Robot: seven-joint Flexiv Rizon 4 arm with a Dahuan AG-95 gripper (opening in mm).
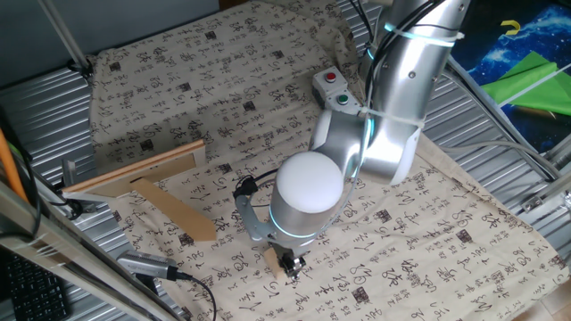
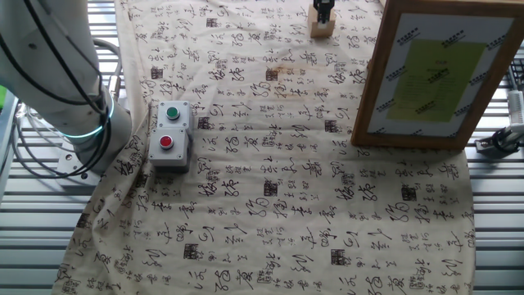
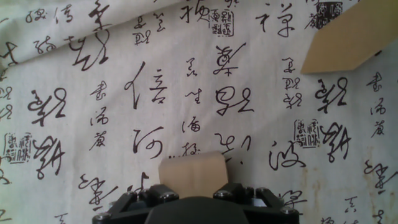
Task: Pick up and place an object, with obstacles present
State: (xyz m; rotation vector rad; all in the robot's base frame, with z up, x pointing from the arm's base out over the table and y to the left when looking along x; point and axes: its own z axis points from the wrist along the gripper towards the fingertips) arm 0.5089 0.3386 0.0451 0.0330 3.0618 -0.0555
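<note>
The small light-tan wooden block (image 1: 271, 264) is low over the calligraphy cloth near its front edge. It also shows in the other fixed view (image 2: 320, 27) and in the hand view (image 3: 191, 168). My gripper (image 1: 290, 263) comes down onto it from above, and its dark fingers (image 2: 324, 10) close on the block's top. In the hand view the block sits centred between the jaws of my gripper (image 3: 194, 190), its lower part hidden by the gripper body. The wide flat tan plank (image 1: 178, 210) lies to the block's left, and its pointed end shows in the hand view (image 3: 348, 43).
A long pale wooden piece (image 1: 134, 169) behind the plank is a framed board standing upright (image 2: 430, 74). A grey box with red and green buttons (image 1: 335, 87) sits by the arm's base (image 2: 170, 135). Metal rails and cables border the cloth.
</note>
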